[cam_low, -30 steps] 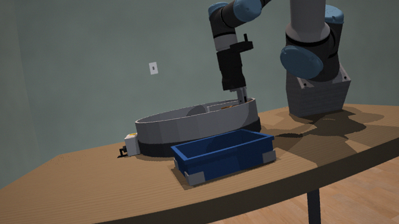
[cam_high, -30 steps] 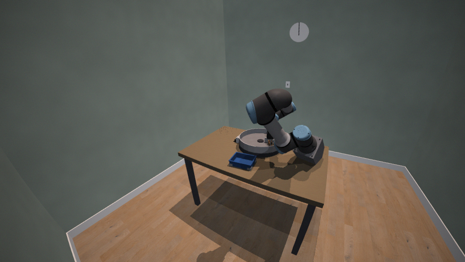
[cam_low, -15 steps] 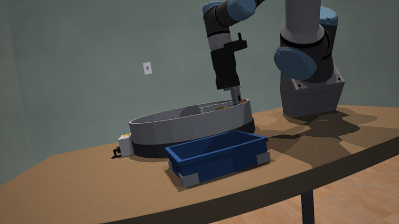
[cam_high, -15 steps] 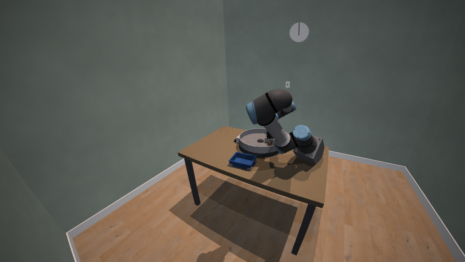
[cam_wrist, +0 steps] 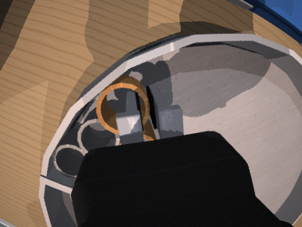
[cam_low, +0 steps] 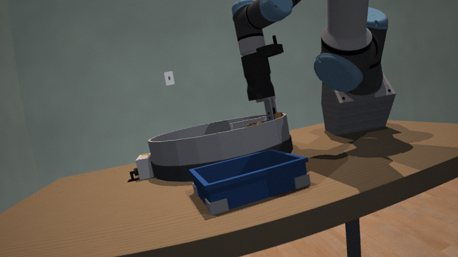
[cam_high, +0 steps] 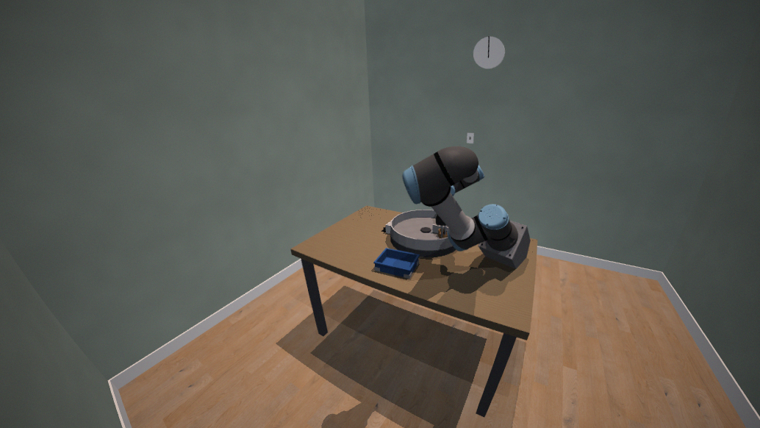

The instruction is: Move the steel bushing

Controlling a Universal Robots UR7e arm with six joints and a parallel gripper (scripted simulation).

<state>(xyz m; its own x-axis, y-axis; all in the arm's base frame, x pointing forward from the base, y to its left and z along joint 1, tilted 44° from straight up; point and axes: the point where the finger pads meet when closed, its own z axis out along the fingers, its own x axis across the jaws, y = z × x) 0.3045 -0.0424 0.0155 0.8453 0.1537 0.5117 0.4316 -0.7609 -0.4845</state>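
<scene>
Now hand (cam_wrist: 150,119) clamps orange bushing (cam_wrist: 110,93) wall inside turntable (cam_wrist: 271,98).

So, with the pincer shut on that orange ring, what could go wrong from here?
1. The pincer grips an orange ring, while the grey rings beside it look more like steel; it may be the wrong bushing.
2. One finger is inside the ring, pinching only its wall, so it could slip or tilt.
3. The turntable wall stands between it and the crate; a low carry could catch.
</scene>
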